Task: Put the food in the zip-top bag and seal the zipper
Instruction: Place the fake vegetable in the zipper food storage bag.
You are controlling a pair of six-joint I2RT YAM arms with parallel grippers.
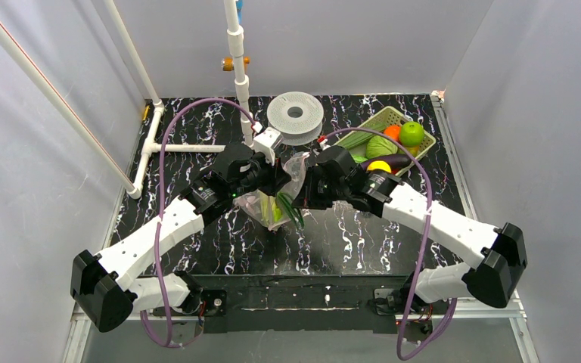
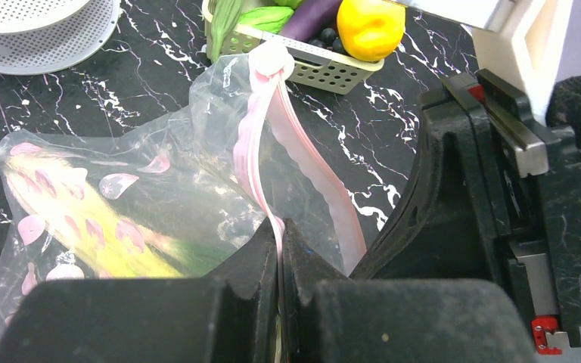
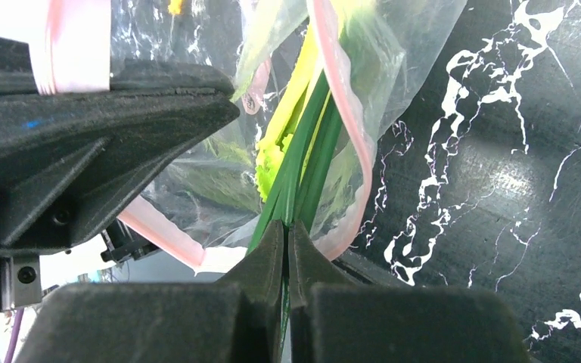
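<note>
- Top external: the zip-top bag (image 1: 271, 206) is bunched up at mid-table, between the wrists of the left arm (image 1: 159, 227) and the right arm (image 1: 439, 219). A green stalk (image 1: 291, 210) shows at its near side. The table (image 1: 219, 242) is black with white marble veins. Back right, a yellow-green lattice basket (image 1: 363, 125) holds a yellow piece (image 1: 379, 166), a dark eggplant (image 1: 395, 160) and a pale green head (image 1: 380, 146).
- Left wrist: up close the bag is crinkly clear film printed with pink petal shapes, and something leafy and yellow-green blurs through it. The zipper (image 2: 261, 144) is a pale pink, wavy-edged strip that runs from the far corner down to the left gripper (image 2: 281, 231). Its matte black fingers are clenched on the strip with no gap between them.
- Right wrist: the right gripper (image 3: 287, 231) is clenched too, pinching the dark green blades of the stalk where they poke out of the bag's mouth. The pink strip loops open around the stalk. I cannot tell whether any film is caught in the pinch as well.
</note>
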